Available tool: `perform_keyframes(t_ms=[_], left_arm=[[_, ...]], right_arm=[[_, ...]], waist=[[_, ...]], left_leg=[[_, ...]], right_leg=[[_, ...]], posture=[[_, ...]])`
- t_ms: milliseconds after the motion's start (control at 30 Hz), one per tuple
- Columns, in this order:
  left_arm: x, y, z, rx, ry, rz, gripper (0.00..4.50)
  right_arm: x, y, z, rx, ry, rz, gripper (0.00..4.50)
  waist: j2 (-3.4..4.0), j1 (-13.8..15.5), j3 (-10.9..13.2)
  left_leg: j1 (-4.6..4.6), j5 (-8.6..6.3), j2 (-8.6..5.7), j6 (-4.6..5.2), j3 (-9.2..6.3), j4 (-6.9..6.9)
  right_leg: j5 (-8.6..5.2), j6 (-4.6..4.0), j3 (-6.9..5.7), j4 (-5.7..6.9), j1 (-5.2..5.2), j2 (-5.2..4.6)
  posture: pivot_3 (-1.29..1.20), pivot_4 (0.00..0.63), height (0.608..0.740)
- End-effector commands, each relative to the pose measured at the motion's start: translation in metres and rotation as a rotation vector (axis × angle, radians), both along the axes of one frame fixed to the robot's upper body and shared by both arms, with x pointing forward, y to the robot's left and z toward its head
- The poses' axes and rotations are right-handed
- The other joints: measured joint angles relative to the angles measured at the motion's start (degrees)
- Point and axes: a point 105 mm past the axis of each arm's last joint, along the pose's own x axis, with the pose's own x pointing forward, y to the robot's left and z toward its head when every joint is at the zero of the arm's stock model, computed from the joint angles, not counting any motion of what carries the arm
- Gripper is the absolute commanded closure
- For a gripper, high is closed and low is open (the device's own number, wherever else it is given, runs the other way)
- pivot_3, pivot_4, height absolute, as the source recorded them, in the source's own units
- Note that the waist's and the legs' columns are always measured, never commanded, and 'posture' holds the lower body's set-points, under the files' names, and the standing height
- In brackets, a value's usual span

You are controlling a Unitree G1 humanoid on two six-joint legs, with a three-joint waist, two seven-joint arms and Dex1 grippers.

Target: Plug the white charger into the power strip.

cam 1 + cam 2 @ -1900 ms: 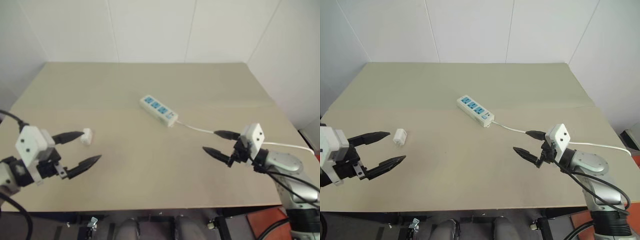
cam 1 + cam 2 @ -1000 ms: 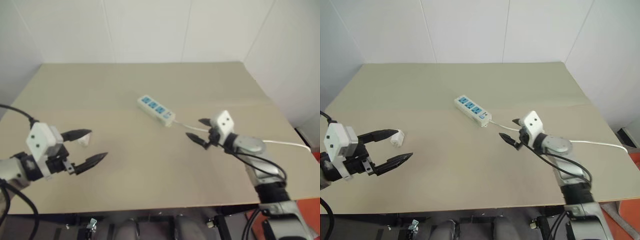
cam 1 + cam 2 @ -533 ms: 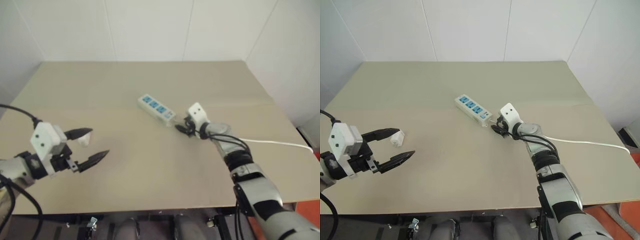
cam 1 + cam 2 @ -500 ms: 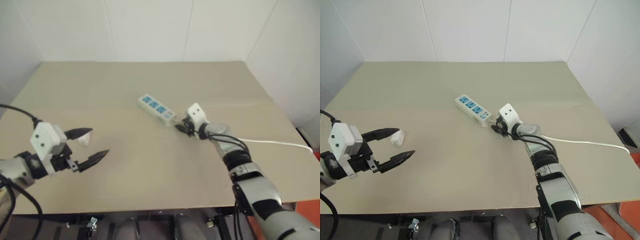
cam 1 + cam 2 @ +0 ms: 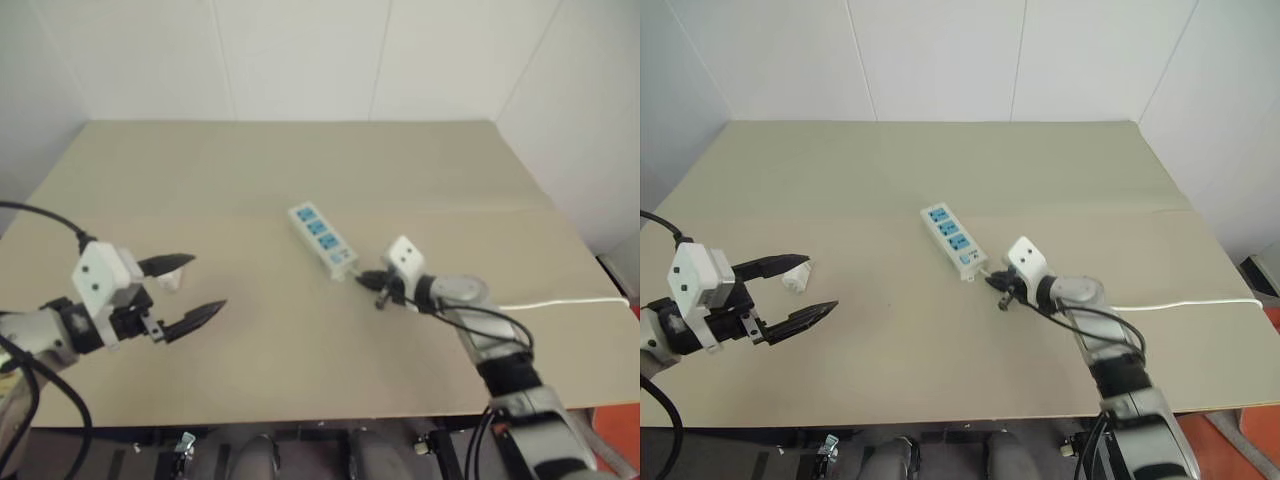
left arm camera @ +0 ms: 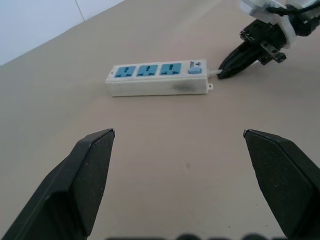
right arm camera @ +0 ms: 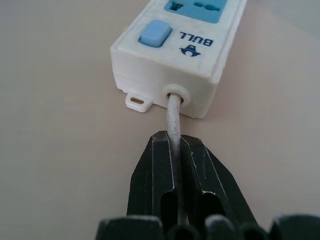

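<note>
Seen up close from the right wrist: right gripper (image 7: 176, 150) pinched shut on the thin white cable (image 7: 173, 112), just behind the power strip (image 5: 953, 239), a glossy plastic bar with 3 blue sockets. From the head: left gripper (image 5: 803, 290) spread wide, holding nothing; small boxy charger (image 5: 795, 277) on the matte beige table (image 5: 940, 160) just beside its upper finger.

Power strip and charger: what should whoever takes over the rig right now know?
Right gripper: jaws shut on the cable right where it leaves the power strip.
Left gripper: jaws open, empty, beside the white charger.
The strip lies mid-table, all three sockets empty. The charger lies on the table at the left.
Done: cable gripped. Left: pick up the charger and plug it in.
</note>
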Motion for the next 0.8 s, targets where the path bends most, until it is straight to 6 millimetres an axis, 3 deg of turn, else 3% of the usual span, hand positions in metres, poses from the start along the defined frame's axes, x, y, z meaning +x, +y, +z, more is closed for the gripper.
perform_keyframes(t_ms=[33,100,233,433,533,633,800], left_arm=[[0.001,-0.003,0.005,0.022,-0.025,-0.023,0.00],[0.004,-0.003,0.004,0.023,-0.024,-0.029,0.00],[0.008,-0.005,0.005,0.024,-0.023,-0.043,0.00],[0.007,-0.006,0.005,0.024,-0.020,-0.050,0.00],[0.006,-0.006,0.005,0.023,-0.018,-0.048,0.00],[0.006,-0.006,0.005,0.020,-0.016,-0.051,0.00],[0.007,-0.007,0.004,0.021,-0.013,-0.055,0.00]], right_arm=[[-0.037,0.011,0.023,0.034,-0.074,0.133,4.47],[-0.046,0.011,0.015,0.033,-0.038,0.136,4.47],[-0.055,0.008,0.002,-0.020,-0.009,0.145,3.26],[-0.068,-0.011,0.016,0.095,-0.007,0.126,1.09],[-0.066,-0.015,0.029,0.226,-0.090,0.059,0.02],[-0.048,-0.009,0.040,0.327,-0.190,-0.087,0.02],[-0.041,0.027,0.049,0.433,-0.254,-0.112,0.02]], waist=[[0.01,0.2,0.0],[0.00,0.0,0.0],[0.00,-0.3,0.0],[0.00,0.3,0.0],[-0.02,0.5,0.0],[-0.03,0.1,0.0],[-0.02,0.0,0.0]], left_leg=[[0.00,0.00,0.00,0.00,0.01,0.01],[0.06,0.00,0.00,0.00,0.06,0.03],[0.30,0.01,0.03,0.01,0.06,0.03],[0.17,0.00,0.01,0.02,0.05,0.03],[0.13,-0.02,-0.01,0.04,0.04,0.03],[0.24,-0.02,0.05,0.04,0.06,0.03],[0.28,-0.01,0.07,0.04,0.05,0.04]], right_leg=[[0.00,0.00,0.00,0.00,-0.01,0.00],[0.00,0.01,0.05,0.02,0.02,0.01],[0.00,0.01,0.06,0.09,0.15,0.11],[-0.02,0.03,0.05,0.00,0.13,0.08],[-0.02,0.05,0.04,-0.03,0.13,0.05],[-0.02,0.04,0.07,0.07,0.15,0.10],[-0.02,0.03,0.08,0.14,0.13,0.14]], posture=[[0.00,0.150,0.740],[0.00,0.150,0.740],[0.00,0.150,0.740],[0.00,0.150,0.740],[0.00,0.150,0.740],[0.00,0.150,0.740],[0.00,0.150,0.740]])
